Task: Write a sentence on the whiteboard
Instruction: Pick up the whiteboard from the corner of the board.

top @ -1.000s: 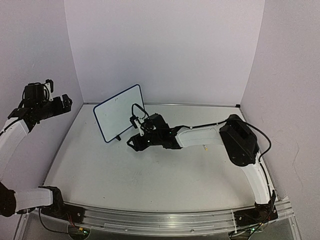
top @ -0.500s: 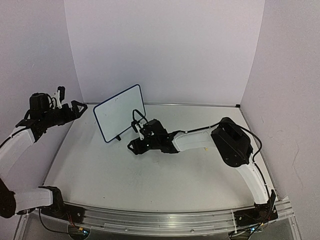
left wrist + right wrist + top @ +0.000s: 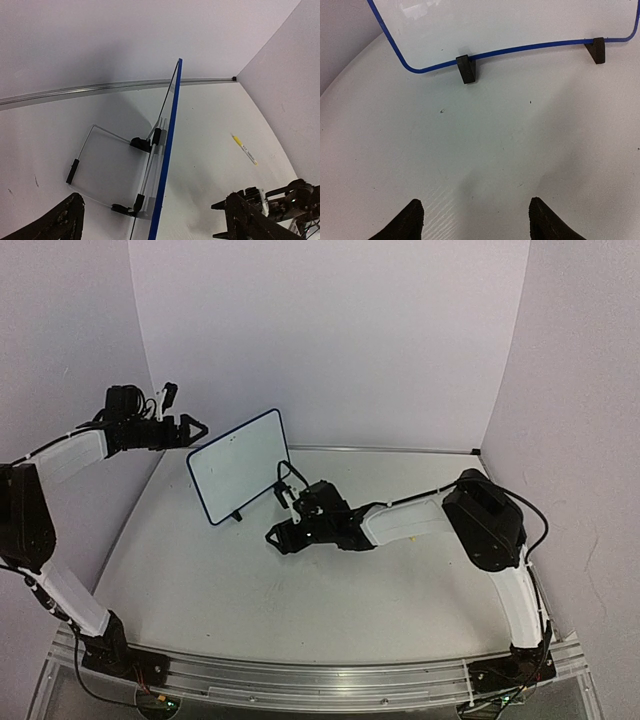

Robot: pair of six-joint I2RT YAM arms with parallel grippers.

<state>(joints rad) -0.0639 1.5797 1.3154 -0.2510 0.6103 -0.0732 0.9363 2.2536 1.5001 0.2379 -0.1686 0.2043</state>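
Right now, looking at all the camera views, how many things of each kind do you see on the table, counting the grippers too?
whiteboard: 1
yellow marker: 1
grippers: 2 (left gripper, right gripper, both open and empty)
Total: 4

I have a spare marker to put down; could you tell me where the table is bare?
Free: the table's near half, between right arm and front rail; the rear right corner. Crowded: around the whiteboard, beside left tool and right tool.
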